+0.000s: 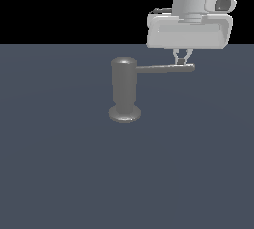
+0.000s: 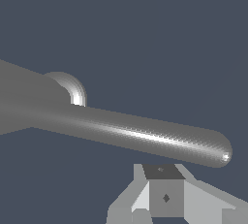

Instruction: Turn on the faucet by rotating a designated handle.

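The tabletop (image 1: 59,173) is a plain dark surface with no container on it. Well in from its edges stands the faucet (image 1: 124,91), which looks rigid, heavy and fixed on its flared base. Its handle (image 1: 166,68) is a thin, smooth, stiff rod; pushing near the rounded tip should give most leverage. The gripper (image 1: 183,60) sits at that tip, fingers drawn close together and holding nothing.

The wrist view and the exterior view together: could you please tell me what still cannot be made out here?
- Contact between hand and handle: exterior view, fingertips overlap the rod; touching or apart unclear.
- Hand opening: wrist view's edge cuts off the fingers.
- Faucet body: wrist view, mostly cut off by the edge.
- Arm above the hand: exterior view, cut off by the edge.
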Available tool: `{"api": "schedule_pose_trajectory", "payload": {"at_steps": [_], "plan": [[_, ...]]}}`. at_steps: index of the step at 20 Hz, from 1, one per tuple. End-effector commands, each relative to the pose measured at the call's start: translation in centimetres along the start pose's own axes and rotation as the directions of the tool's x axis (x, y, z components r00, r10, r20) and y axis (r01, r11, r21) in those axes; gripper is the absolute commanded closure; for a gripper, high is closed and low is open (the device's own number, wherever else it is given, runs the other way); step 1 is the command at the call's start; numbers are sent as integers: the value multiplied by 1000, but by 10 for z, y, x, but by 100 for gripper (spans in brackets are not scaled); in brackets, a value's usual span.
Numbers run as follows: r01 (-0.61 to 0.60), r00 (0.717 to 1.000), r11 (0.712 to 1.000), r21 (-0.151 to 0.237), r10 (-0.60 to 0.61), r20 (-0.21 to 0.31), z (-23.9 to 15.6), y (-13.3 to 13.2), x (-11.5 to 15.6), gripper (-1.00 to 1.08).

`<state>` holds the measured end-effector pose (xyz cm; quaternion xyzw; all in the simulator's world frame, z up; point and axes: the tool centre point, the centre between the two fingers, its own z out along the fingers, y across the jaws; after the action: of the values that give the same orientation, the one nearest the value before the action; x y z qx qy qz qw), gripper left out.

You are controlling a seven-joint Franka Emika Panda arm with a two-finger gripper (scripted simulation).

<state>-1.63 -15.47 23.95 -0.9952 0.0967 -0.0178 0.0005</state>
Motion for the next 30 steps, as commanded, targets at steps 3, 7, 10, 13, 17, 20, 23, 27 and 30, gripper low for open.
{"api": "schedule_pose_trajectory", "payload": {"at_steps": [3, 7, 10, 13, 17, 20, 23, 27, 30], "plan": [[2, 1000, 1000, 1, -2, 3, 1, 2, 4, 108], [-2, 1000, 1000, 0, 2, 5, 3, 2, 16, 108], [-4, 1000, 1000, 0, 4, 7, 4, 2, 25, 108], [-7, 1000, 1000, 0, 7, 9, 5, 2, 34, 108], [-10, 1000, 1000, -1, 10, 11, 7, 3, 45, 108], [-12, 1000, 1000, -1, 12, 13, 8, 3, 54, 108], [-14, 1000, 1000, -2, 14, 14, 9, 3, 62, 108], [-17, 1000, 1000, -2, 17, 16, 10, 3, 73, 108], [-19, 1000, 1000, -2, 19, 18, 12, 3, 80, 108]]}}
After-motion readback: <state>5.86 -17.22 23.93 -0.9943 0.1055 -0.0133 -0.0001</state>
